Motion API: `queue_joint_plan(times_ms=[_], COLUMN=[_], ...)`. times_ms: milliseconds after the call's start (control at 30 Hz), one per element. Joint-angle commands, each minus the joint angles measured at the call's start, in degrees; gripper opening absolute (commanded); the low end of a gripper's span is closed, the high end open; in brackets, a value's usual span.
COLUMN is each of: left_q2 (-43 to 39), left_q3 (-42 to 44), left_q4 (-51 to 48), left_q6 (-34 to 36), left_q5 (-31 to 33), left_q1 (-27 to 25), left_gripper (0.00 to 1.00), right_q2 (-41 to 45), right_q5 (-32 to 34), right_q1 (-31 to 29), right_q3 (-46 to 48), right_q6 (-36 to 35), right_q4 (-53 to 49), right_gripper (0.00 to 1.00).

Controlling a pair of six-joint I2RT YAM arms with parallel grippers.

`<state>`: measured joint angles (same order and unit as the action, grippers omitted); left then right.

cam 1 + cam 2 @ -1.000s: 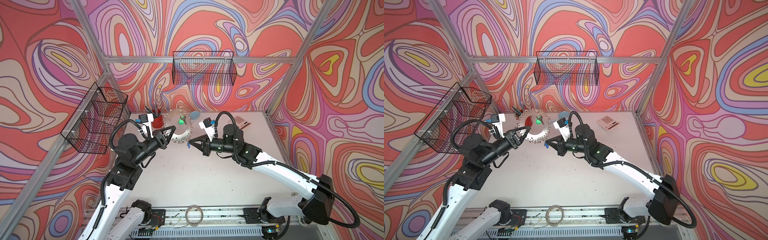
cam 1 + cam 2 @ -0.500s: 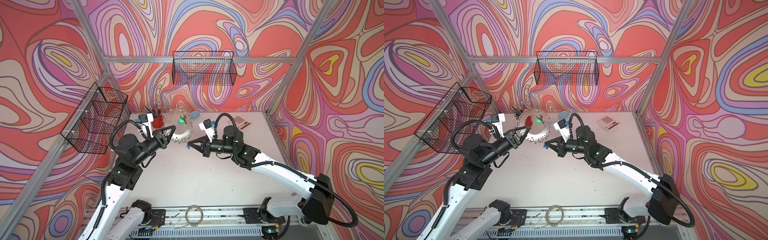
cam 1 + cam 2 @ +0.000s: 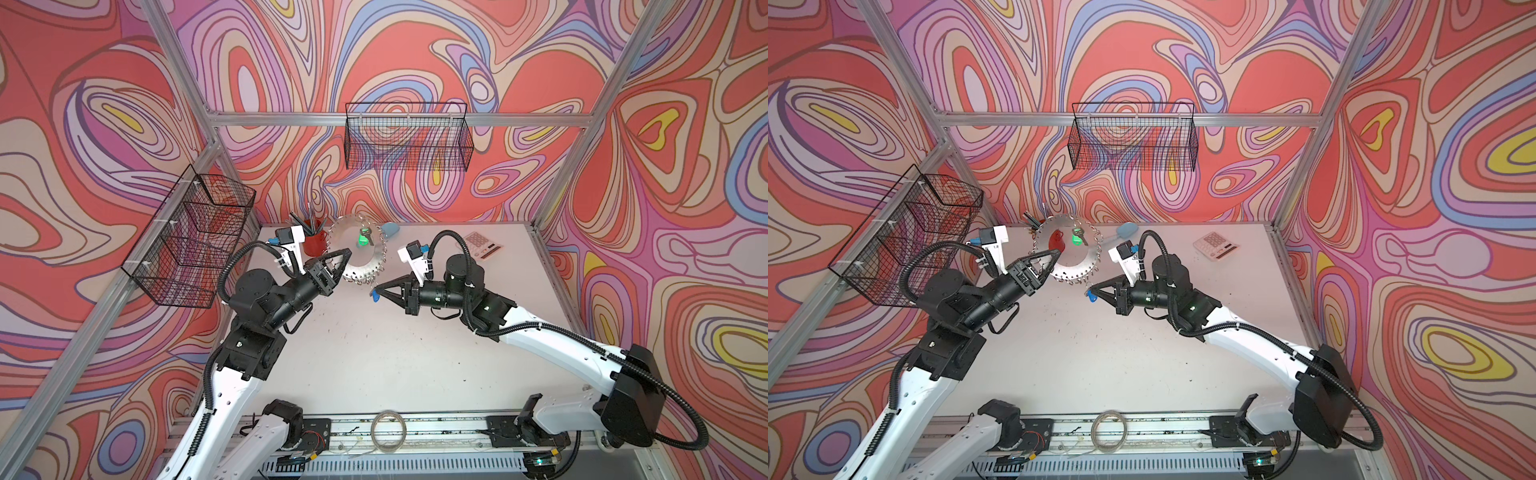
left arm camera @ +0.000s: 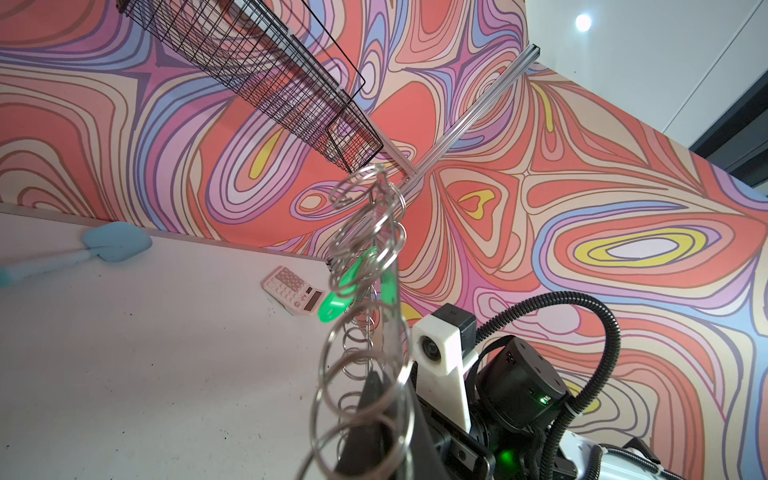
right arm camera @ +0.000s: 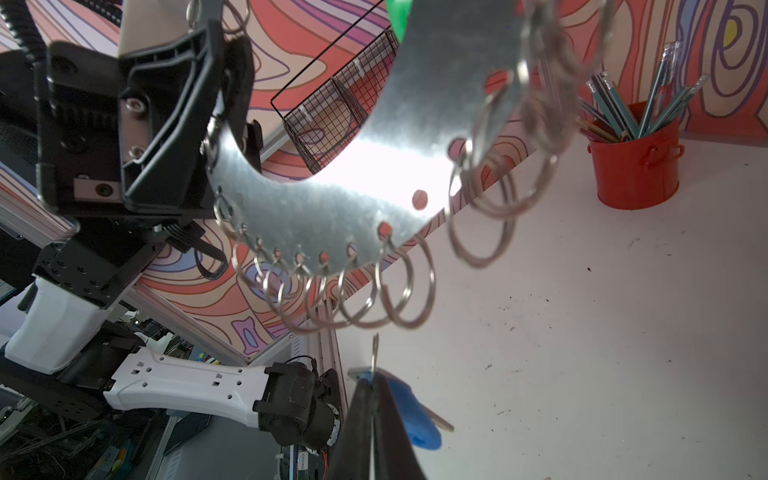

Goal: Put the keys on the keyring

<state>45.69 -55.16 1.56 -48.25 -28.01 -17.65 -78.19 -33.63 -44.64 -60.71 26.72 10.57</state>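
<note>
If the keyring [image 3: 363, 266] pinched by the left pincer [image 3: 348, 250] swings, the blue key [image 3: 375, 296] clamped in the right pincer [image 3: 372, 289] misses threading.

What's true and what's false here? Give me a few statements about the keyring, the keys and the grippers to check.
1. The left gripper holds the keyring above the table. True.
2. The green key lies on the table. False: it hangs on the keyring.
3. The right gripper is shut on the blue key. True.
4. The calculator sits in the red cup. False: it lies on the table, apart from the cup.
</note>
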Motion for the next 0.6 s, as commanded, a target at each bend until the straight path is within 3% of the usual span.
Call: queue_joint_plan(times_ms=[0, 300, 567], left_q2=[-1.39, -1.57, -0.45], left_q3=[0.18, 0.07, -1.68], left_q4=[3.89, 0.55, -2.80], left_q6=[-0.53, 2.12, 6.30], left_q5=[0.33, -0.14, -6.95], left_q1=[-0.28, -0.27, -0.08], left_gripper=[0.00, 0.00, 0.00], right_q2=[0.11, 4.67, 8.99], right_q5=[-1.27, 5.11, 10.26], right_q1=[0.26, 0.26, 0.26], right_q3=[0.16, -3.20, -6.07], right_q6=[0.55, -6.76, -11.20], right_q4=[1.69, -13.10, -23.93], right_gripper=[0.00, 0.00, 0.00])
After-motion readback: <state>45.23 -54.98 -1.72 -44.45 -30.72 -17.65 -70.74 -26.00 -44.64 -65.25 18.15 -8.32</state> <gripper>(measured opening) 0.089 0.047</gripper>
